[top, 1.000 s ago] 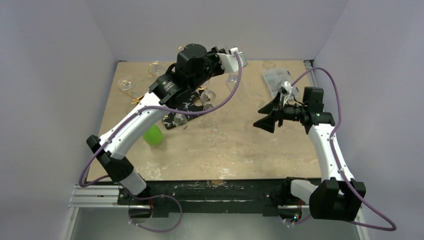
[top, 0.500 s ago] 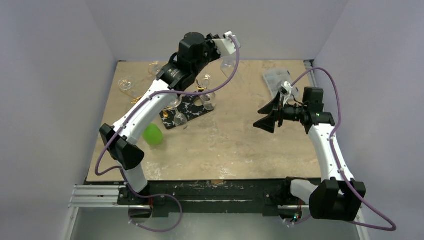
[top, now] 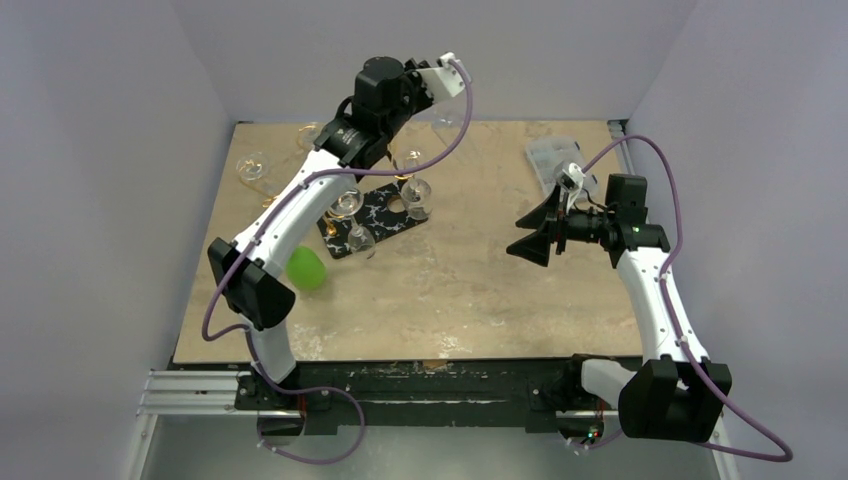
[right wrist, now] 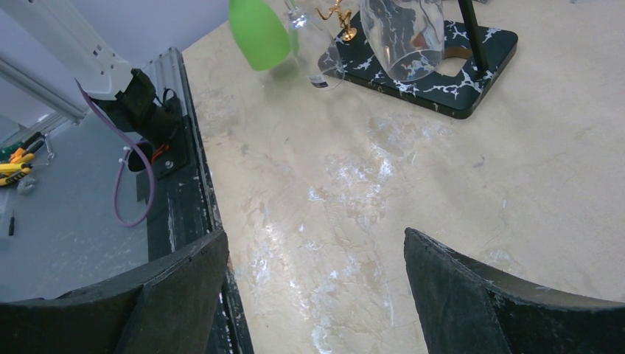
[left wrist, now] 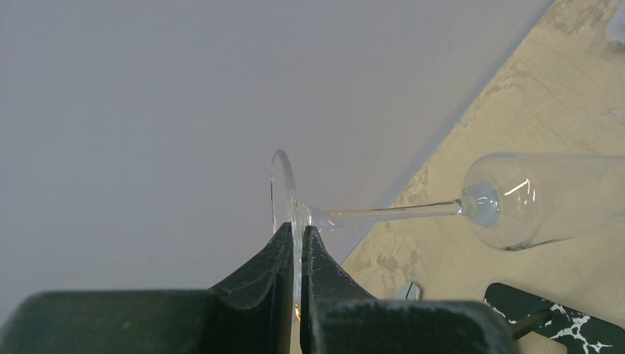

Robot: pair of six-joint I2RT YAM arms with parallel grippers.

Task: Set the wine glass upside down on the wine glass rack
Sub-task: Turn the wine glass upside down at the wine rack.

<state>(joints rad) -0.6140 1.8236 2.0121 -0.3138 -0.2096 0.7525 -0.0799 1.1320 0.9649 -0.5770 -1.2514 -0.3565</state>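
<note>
My left gripper point(left wrist: 295, 234) is shut on the round foot of the wine glass point(left wrist: 545, 199). The clear glass hangs tilted in the air, bowl slanting down, close to the back wall. In the top view the left gripper point(top: 432, 97) is high over the table's back edge, behind the wine glass rack point(top: 400, 178). The rack's gold wire stands on a black white-veined board point(top: 377, 216) with clear glasses hanging from it. My right gripper point(top: 530, 235) hovers open at mid right, with nothing between its fingers point(right wrist: 177, 287).
A green rounded object point(top: 306, 270) lies in front of the board. More clear glasses point(top: 250, 165) sit at the back left. A clear plastic container point(top: 555, 158) is at the back right. In the right wrist view the black board point(right wrist: 457, 85) and a hanging glass point(right wrist: 405, 33) show.
The left arm has straightened and carried the glass left and back toward the wall, uncovering the rack. The right arm has not moved.
</note>
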